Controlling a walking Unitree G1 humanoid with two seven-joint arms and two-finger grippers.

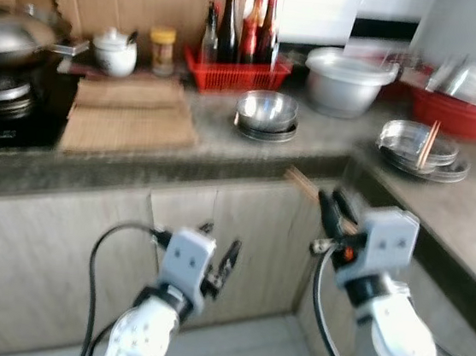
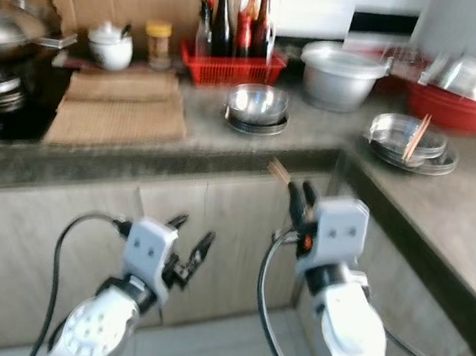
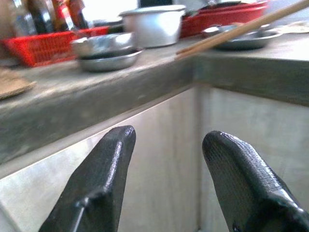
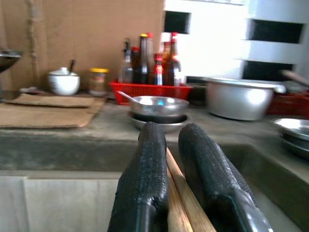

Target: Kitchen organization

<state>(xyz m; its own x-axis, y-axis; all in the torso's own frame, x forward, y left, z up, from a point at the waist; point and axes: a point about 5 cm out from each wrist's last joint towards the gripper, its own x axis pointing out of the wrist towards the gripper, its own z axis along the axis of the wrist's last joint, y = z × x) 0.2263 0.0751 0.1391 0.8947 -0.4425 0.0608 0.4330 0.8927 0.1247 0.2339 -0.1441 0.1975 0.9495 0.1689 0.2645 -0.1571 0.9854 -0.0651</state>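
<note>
The right gripper is clenched on a pair of wooden chopsticks, which lie between its two black fingers; it is raised in front of the cabinet doors, just below the front edge of the counter near the inner corner, and the tips of the chopsticks stick up to that edge. The left gripper hangs lower before the cabinet, its fingers spread apart and holding nothing. On the counter, a red basket at the back edge holds several dark sauce bottles standing upright. Just in front of it a steel bowl sits on a steel plate, and a spoon handle leans inside the bowl (seen in the right wrist view). To its right stands a large steel pot near the back. On the right wing of the counter, a stack of shallow steel dishes carries another pair of chopsticks laid across it. Behind these, a red basin holds shiny steel ware, tilted. Toward the left there are a small white lidded pot, a jar with yellow lid, a woven mat, and a wok on the stove at the left end.
</note>
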